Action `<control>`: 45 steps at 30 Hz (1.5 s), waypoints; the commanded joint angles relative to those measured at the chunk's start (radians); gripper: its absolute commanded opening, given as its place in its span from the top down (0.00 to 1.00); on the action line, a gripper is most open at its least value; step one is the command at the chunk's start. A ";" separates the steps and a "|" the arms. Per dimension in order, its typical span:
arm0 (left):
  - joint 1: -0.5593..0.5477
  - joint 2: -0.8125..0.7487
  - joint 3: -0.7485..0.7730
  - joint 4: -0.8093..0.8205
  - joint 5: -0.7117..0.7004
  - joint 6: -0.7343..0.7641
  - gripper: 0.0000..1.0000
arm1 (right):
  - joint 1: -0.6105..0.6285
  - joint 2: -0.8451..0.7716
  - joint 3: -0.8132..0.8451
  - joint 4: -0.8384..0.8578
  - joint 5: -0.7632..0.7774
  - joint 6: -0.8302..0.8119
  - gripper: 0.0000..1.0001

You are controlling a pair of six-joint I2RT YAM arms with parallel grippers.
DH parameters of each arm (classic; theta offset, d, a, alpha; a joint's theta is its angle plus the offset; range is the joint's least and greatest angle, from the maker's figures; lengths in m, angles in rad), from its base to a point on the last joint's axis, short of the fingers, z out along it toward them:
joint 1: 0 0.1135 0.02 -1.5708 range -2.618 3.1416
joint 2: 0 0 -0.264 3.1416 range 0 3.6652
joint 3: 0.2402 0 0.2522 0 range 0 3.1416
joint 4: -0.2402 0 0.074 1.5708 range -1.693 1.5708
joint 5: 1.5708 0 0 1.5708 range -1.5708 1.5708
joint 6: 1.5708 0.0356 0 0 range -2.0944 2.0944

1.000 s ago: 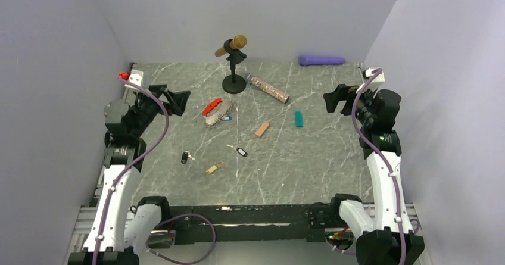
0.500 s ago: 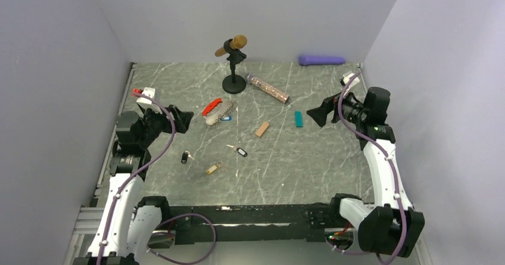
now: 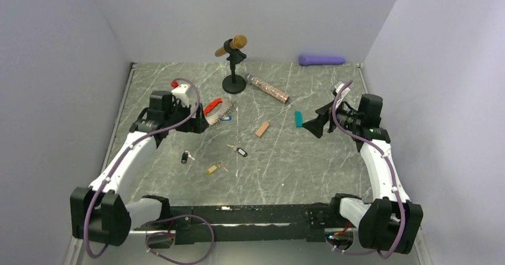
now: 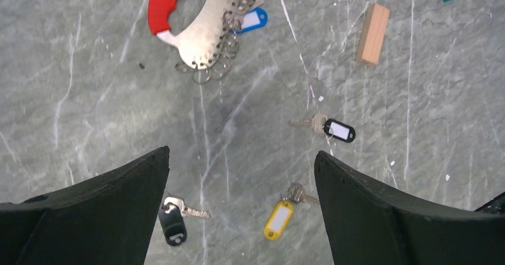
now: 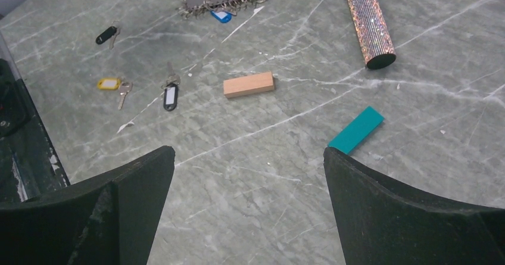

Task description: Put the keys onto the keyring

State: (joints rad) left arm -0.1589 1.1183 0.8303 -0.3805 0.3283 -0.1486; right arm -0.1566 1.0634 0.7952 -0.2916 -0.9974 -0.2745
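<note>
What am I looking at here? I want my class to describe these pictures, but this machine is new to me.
Two robot arms are bolted to a marbled table. One picture looks down from above; the others come from a camera on each wrist. The left end effector and right end effector are open and hold nothing. On the table lie a red-handled keyring with a blue tag against it, three loose keys, a wooden block, a teal block, a glittery tube, a microphone stand and a purple object.
</note>
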 commanded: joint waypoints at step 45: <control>-0.186 0.068 0.159 0.000 -0.139 0.013 0.29 | 0.418 0.219 0.100 -0.724 -0.162 -1.296 0.00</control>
State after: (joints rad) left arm -0.4057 1.3354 1.0370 -0.4057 0.1612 -0.1982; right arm 0.1085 1.2266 0.8581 -0.7712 -1.1107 -1.0176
